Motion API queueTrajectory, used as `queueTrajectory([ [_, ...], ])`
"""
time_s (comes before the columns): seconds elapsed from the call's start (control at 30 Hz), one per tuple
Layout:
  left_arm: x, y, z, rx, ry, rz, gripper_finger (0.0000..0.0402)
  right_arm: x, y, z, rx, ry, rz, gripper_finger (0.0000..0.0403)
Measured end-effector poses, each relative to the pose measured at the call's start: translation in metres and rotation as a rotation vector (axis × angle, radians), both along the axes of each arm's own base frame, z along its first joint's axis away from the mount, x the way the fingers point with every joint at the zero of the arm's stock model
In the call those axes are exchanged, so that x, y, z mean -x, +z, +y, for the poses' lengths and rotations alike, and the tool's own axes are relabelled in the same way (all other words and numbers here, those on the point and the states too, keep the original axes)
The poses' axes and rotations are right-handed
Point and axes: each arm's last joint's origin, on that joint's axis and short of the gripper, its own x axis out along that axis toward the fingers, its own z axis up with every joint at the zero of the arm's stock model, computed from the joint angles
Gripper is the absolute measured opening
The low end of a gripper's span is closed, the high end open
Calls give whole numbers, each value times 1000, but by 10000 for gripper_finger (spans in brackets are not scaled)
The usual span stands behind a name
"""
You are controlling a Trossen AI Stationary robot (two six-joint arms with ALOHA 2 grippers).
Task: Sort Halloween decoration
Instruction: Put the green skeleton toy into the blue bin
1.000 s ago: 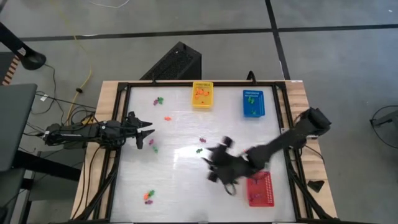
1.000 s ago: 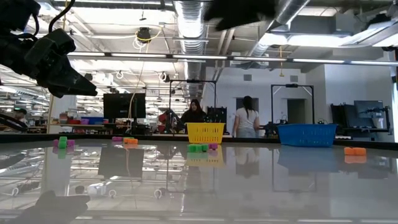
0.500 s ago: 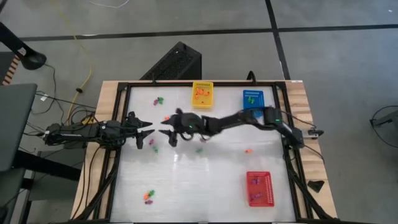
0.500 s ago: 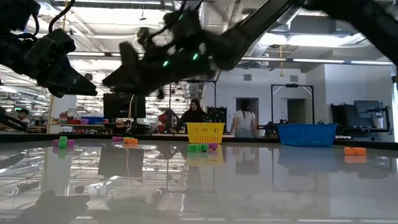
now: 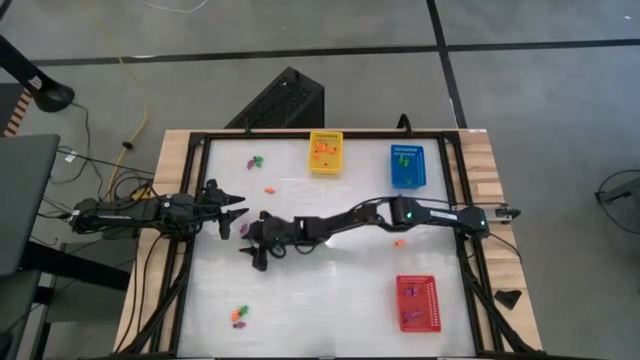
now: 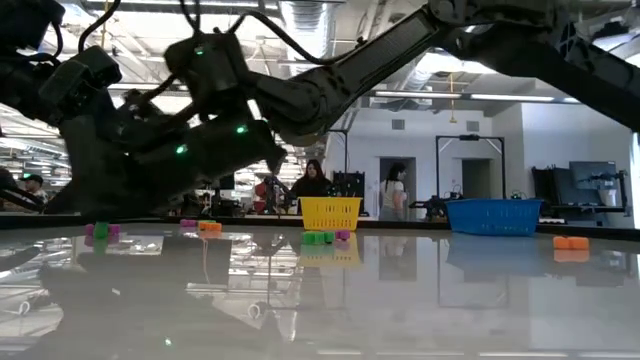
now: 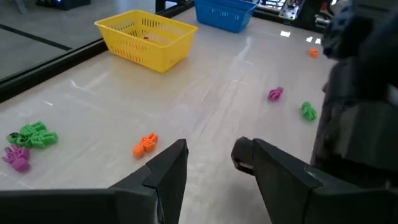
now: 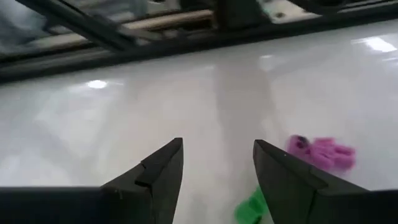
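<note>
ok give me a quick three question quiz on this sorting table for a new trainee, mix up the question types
1. True or false: the right gripper is reaching across to the left half of the table, open and holding nothing.
2. Which basket stands closest to the table's right front corner?
A. yellow basket
B. blue basket
C. red basket
3. Fill in: in the right wrist view, a purple trinket and a ______ trinket lie just ahead of that gripper's fingers.

Key: 1 true; 2 C; 3 green. The left gripper waits open near the table's left edge.
</note>
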Motion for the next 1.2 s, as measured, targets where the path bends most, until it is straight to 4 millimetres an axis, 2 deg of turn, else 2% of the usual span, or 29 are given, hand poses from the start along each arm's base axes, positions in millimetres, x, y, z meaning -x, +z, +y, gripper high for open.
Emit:
queueTrajectory([
  [0.2,0,0,0,0,-1,0,169,1,-9,8,106,-174,93,225],
  [0.4,0,0,0,0,-1,0,169,5,-15,6,90,-195,170,214],
  [0.7,0,0,0,0,0,0,169,5,-17,2,98,-213,185,162],
  [0.9,0,0,0,0,0,0,169,7,-3,3,53,-94,196,154],
  [1.1,0,0,0,0,0,0,169,9,19,11,150,-1,157,154],
  [1.2,0,0,0,0,0,-1,169,7,24,-2,169,-22,131,155],
])
